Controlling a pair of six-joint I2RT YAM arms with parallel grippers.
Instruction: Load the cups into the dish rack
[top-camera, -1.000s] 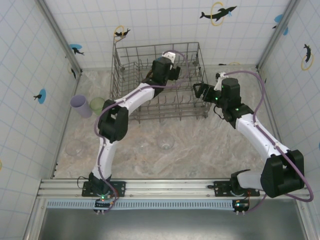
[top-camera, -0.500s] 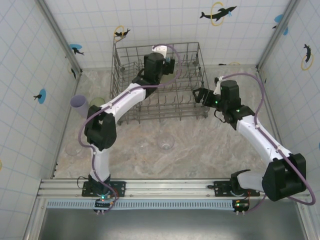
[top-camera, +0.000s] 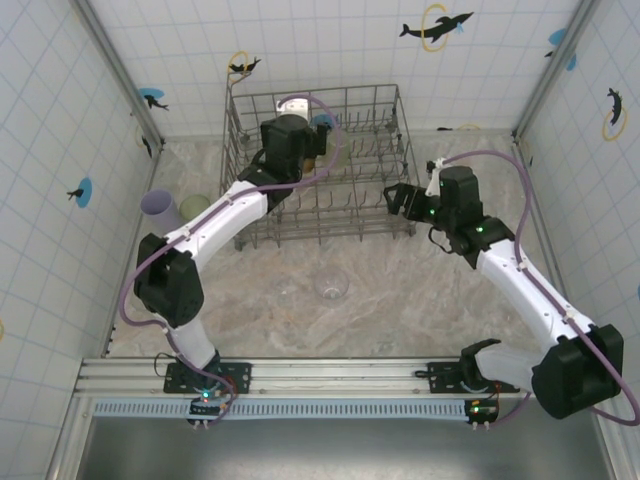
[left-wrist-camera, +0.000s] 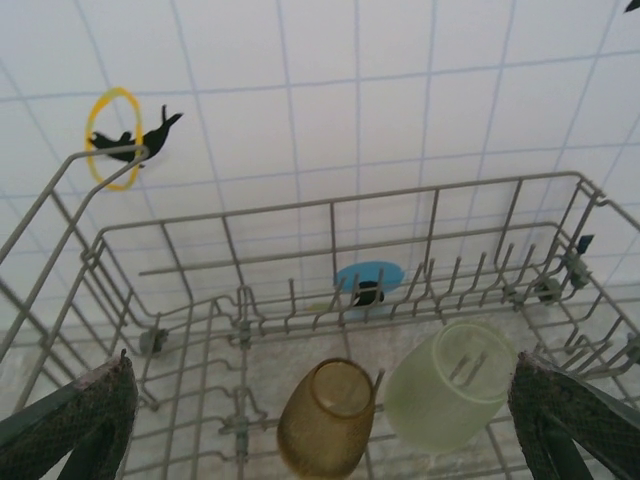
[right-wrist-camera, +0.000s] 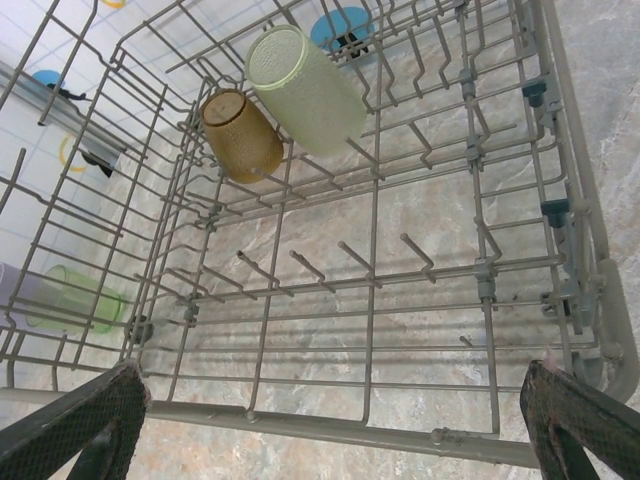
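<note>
- The left tool has its two fingers spread as wide as they go, and nothing is between them. It hangs over the inside of the dish rack, toward the rack's far left part.
- Just below and ahead of the left tool, an amber cup and a pale green cup lean side by side on the upright tines, the green one to the right. Both sit in the far part of the rack.
- The right tool is also spread wide and empty. It is at the rack's right wall, close to the near-right corner, and faces in across the wire floor.
- From the right wrist, the amber cup and the pale green cup show tilted at the far end, well apart from the right tool.
- The dish rack stands at the middle of the tabletop's far edge.
- A lilac cup and a second green cup sit just beside each other at the tabletop's left edge, outside the rack's left wall.
- A clear cup stands near the middle of the tabletop, in front of the rack's near wall.
</note>
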